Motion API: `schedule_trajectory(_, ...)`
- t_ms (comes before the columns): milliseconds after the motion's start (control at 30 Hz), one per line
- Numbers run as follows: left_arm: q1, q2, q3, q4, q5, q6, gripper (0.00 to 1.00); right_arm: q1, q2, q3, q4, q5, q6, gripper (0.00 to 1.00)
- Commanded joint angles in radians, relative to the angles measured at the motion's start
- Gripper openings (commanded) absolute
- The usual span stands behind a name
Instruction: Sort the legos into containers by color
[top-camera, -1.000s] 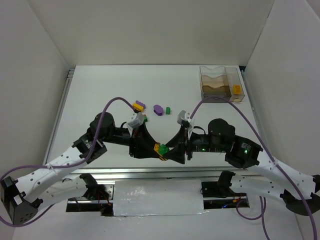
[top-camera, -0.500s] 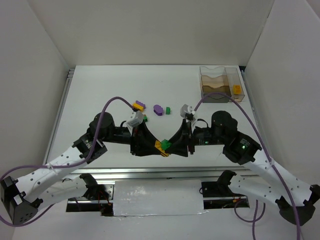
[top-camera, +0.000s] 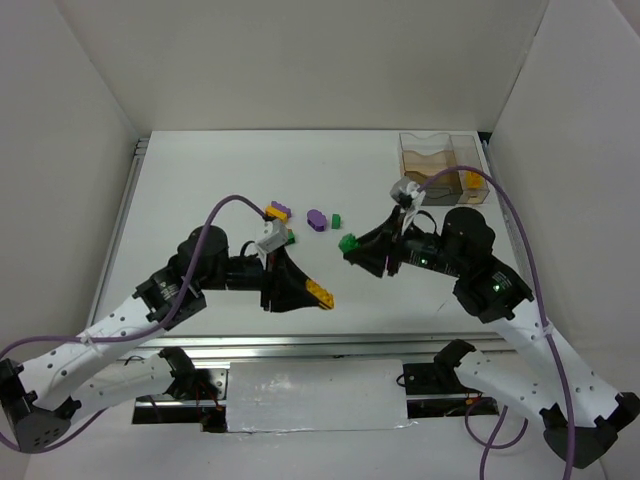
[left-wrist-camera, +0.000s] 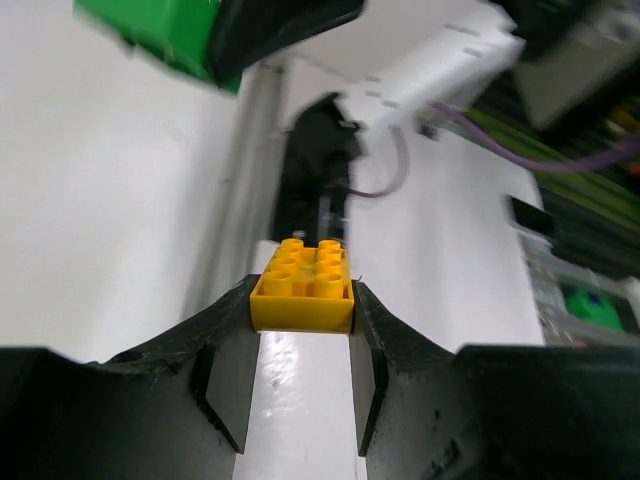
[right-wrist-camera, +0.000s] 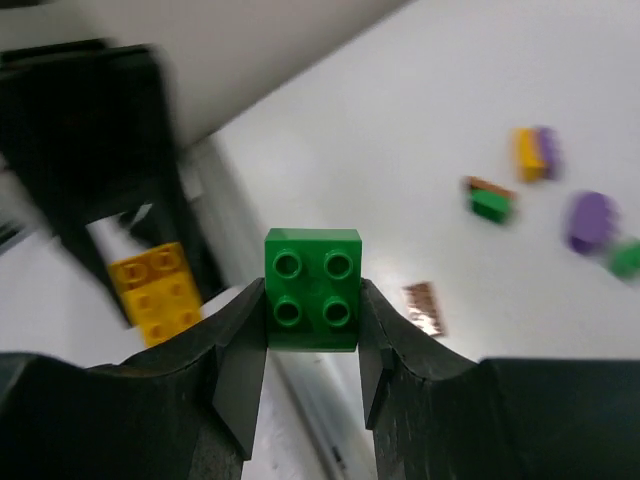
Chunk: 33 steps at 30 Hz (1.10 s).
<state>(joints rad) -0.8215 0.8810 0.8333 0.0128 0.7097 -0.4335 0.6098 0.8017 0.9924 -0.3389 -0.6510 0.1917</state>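
- Your left tool (left-wrist-camera: 302, 312) pinches a yellow brick (left-wrist-camera: 302, 285).
- Your right tool (right-wrist-camera: 312, 335) pinches a green brick (right-wrist-camera: 312, 288) (studs facing its camera).
- Beyond them, loose bricks (top-camera: 317, 218) dot the counter (top-camera: 200, 190); the box (top-camera: 440, 176) sits far right.

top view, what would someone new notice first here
Near the middle, the left gripper pinches a yellow brick and, facing it, the right gripper pinches a green brick. Beyond them lie a few loose bricks, and the clear container sits at the far right corner of the table.

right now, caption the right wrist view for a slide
Right pincer gripping a green brick, yellow brick blurred beyond.
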Motion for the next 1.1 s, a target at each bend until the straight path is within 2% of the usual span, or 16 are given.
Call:
schedule_trajectory(0,-0.002,-0.022,0.137,-0.256,-0.348,0.009,0.0,-0.037,0.022,-0.041,0.084,0.609,0.112,0.0)
schedule_trajectory(33,-0.002,-0.03,0.154,-0.304,-0.449,-0.002,0.0,-0.06,0.059,-0.034,0.075,0.708,0.147,0.0)
schedule_trajectory(67,-0.002,-0.037,0.194,-0.359,-0.627,-0.022,0.0,-0.132,0.147,0.0,0.036,0.854,0.226,0.0)
schedule_trajectory(100,-0.002,-0.039,0.217,-0.473,-0.701,-0.036,0.0,-0.178,0.196,0.026,0.003,0.917,0.274,0.0)
schedule_trajectory(133,-0.004,-0.04,0.254,-0.531,-0.86,-0.05,0.0,-0.229,0.255,0.084,-0.064,0.956,0.319,0.0)
schedule_trajectory(167,-0.002,-0.042,0.268,-0.581,-0.927,-0.077,0.0,-0.279,0.374,0.115,-0.093,0.964,0.342,0.0)
schedule_trajectory(200,-0.002,-0.048,0.277,-0.624,-0.976,-0.086,0.0,-0.371,0.436,0.153,-0.118,0.961,0.368,0.0)
schedule_trajectory(233,-0.002,-0.059,0.276,-0.67,-1.012,-0.085,0.0,-0.405,0.503,0.226,-0.168,0.993,0.386,0.0)
schedule_trajectory(267,-0.001,-0.095,0.261,-0.677,-1.026,-0.058,0.0,-0.439,0.628,0.265,-0.189,1.007,0.399,0.0)
schedule_trajectory(367,-0.001,-0.198,0.184,-0.648,-0.988,0.001,0.0,-0.531,0.83,0.402,-0.222,1.039,0.425,0.0)
schedule_trajectory(567,0.002,-0.344,0.096,-0.634,-1.043,-0.007,0.0,-0.599,1.115,0.655,-0.317,1.117,0.445,0.0)
schedule_trajectory(800,0.002,-0.31,0.092,-0.628,-0.998,0.016,0.0,-0.629,1.173,0.69,-0.272,1.088,0.431,0.0)
schedule_trajectory(1067,0.004,-0.295,0.089,-0.62,-0.96,0.029,0.0,-0.64,1.255,0.749,-0.239,1.068,0.43,0.07)
